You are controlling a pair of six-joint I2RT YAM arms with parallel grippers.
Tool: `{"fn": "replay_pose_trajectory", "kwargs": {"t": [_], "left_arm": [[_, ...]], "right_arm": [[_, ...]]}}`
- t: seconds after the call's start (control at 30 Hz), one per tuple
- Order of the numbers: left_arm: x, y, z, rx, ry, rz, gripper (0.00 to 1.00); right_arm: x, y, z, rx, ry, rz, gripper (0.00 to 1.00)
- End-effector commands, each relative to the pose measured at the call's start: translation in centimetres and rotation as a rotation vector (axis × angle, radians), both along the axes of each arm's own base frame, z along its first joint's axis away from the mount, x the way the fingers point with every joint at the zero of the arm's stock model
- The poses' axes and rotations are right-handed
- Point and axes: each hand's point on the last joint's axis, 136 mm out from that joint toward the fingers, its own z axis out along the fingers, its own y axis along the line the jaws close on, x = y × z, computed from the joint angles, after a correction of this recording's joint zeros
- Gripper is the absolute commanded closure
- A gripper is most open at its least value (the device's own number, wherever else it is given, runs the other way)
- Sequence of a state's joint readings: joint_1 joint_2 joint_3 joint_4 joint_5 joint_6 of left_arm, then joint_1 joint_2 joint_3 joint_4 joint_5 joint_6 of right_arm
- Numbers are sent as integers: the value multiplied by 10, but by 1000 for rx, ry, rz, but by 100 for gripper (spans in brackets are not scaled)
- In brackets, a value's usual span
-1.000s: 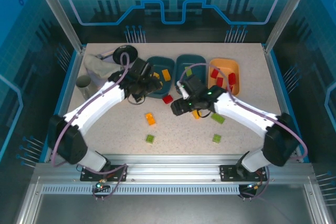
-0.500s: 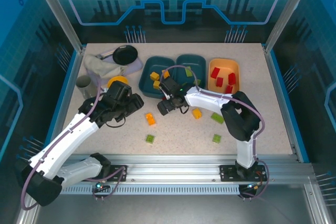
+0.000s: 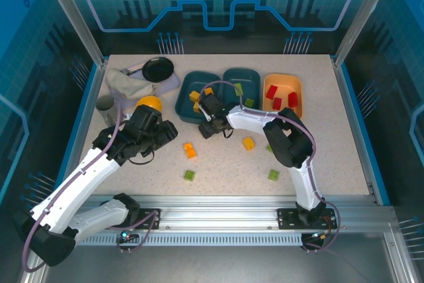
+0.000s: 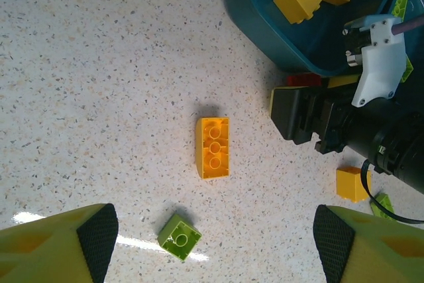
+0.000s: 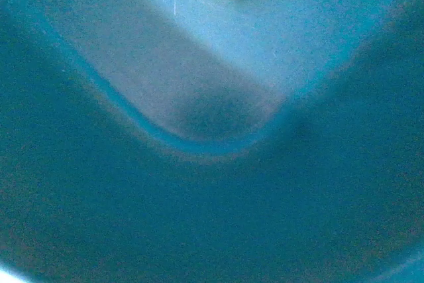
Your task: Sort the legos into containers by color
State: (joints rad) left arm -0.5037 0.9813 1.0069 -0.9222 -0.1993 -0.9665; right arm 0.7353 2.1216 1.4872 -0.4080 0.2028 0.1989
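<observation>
Yellow bowl (image 3: 148, 103), grey cup (image 3: 105, 105), black pan (image 3: 158, 69), cloth (image 3: 124, 83)

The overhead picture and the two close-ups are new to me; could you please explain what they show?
This is a machine with two robot arms, the left arm and the right arm, bolted at the near edge of a table. The overhead picture comes from a fixed camera above and behind them; each close-up comes from a camera on one wrist. They sort legos by color: the left teal tray holds orange-yellow ones, the middle teal tray green, the pale orange tray red. An orange brick, a yellow brick and green bricks lie loose on the table. The left tool hangs open near the orange brick, holding nothing. The right tool sits at the left teal tray's near edge; whether it holds anything cannot be told.
</observation>
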Motion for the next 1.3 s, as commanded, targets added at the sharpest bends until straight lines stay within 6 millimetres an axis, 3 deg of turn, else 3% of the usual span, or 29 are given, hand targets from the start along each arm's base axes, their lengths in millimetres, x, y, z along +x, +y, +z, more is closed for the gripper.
{"fn": "replay_pose_trajectory", "kwargs": {"t": [0.0,0.2,0.33,0.47,0.6,0.7,0.8,0.9,1.0,1.27], "left_arm": [[-3,7,0,31,0,13,19],[2,4,-2,27,0,8,19],[11,-9,3,-2,-27,-43,19],[22,-30,11,-42,-70,-125,19],[33,-62,23,-83,-117,-236,19],[42,-91,29,-100,-133,-324,19],[52,-117,33,-116,-143,-402,19],[63,-141,36,-121,-155,-465,19],[73,-161,37,-127,-156,-513,19],[86,-192,34,-131,-144,-575,20]], "right_arm": [[7,6,1,21,-3,15,36],[2,6,13,41,-10,16,52],[-10,2,40,82,-31,17,57],[-34,-16,67,123,-40,-14,58],[-45,-60,105,170,-68,-120,59],[-37,-112,133,196,-100,-252,59],[-23,-171,147,211,-108,-408,59],[-11,-222,142,203,-80,-555,59],[3,-250,128,219,-4,-656,59],[37,-266,78,241,204,-804,61]]}}
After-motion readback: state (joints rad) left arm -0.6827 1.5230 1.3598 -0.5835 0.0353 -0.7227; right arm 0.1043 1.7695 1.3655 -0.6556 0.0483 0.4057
